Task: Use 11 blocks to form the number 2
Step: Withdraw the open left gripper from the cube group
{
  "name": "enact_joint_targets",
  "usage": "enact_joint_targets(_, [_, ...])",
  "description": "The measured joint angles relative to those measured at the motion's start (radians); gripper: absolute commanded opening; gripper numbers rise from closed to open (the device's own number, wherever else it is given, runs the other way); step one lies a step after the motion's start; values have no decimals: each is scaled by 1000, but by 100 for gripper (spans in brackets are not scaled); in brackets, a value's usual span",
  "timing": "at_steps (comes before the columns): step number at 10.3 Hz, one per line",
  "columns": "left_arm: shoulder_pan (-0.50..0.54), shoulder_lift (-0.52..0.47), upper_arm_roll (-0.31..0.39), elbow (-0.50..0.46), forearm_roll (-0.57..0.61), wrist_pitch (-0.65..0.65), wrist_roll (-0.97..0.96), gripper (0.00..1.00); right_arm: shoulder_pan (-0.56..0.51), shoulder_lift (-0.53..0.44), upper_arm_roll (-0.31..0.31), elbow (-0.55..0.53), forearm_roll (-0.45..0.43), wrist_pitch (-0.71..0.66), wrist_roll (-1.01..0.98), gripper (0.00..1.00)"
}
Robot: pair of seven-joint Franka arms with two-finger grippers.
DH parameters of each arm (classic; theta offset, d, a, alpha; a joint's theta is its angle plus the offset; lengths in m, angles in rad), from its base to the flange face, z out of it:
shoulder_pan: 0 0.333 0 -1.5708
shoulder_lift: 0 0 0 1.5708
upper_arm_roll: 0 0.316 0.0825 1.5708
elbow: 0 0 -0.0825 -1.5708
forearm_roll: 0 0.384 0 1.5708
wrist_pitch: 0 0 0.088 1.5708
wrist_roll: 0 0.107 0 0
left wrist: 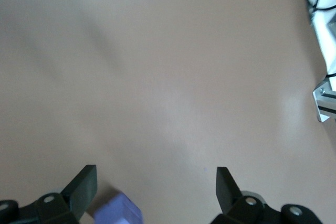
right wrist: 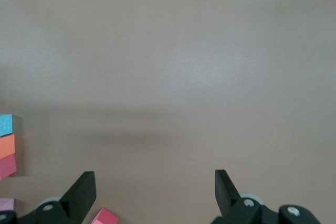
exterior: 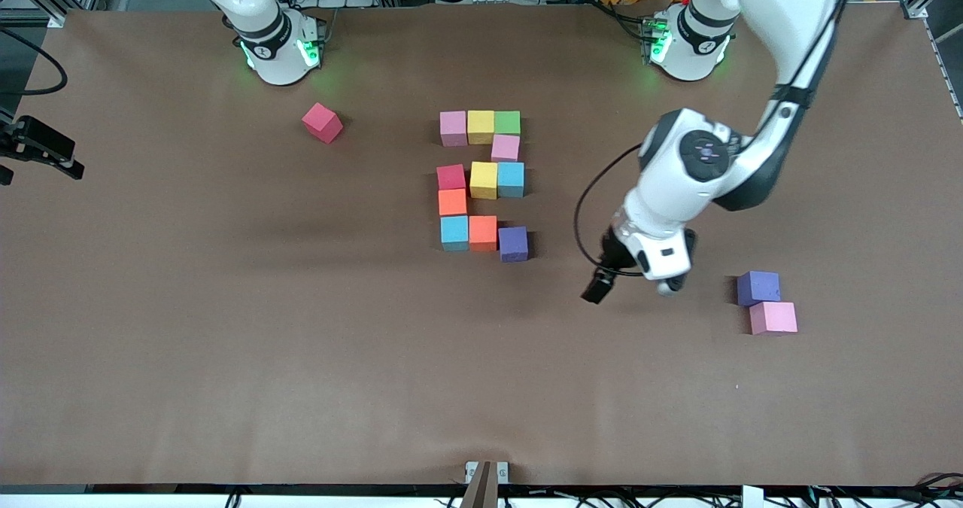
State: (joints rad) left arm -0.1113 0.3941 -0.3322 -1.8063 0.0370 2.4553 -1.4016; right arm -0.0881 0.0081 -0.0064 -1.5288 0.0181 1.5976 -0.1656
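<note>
Nearest, a spare pink block (exterior: 773,317) is sitting unused; both the left claw (exterior: 630,286) and the right claw (right wrist: 152,192) are hanging wide open, empty; the number 2 (exterior: 482,186) is needing only its purple cube (exterior: 513,244) nudged square.

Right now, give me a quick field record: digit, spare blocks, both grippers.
digit: number 2, eleven blocks in five rows, mid-table
spare blocks: red block near the right arm's base; purple block touching pink block toward the left arm's end
left gripper: open, empty, over bare table between digit and purple block
right gripper: open, empty, red block at its edge
</note>
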Motion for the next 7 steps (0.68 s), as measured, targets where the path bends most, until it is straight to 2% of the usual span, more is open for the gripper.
enact_joint_targets(3, [103, -68, 0, 16, 0, -100, 277, 100, -1, 0, -1, 1, 0, 1, 0, 100])
enact_joint_targets(7, [158, -80, 10, 108, 0, -284, 526, 100, -17, 0, -5, 2, 0, 1, 0, 100])
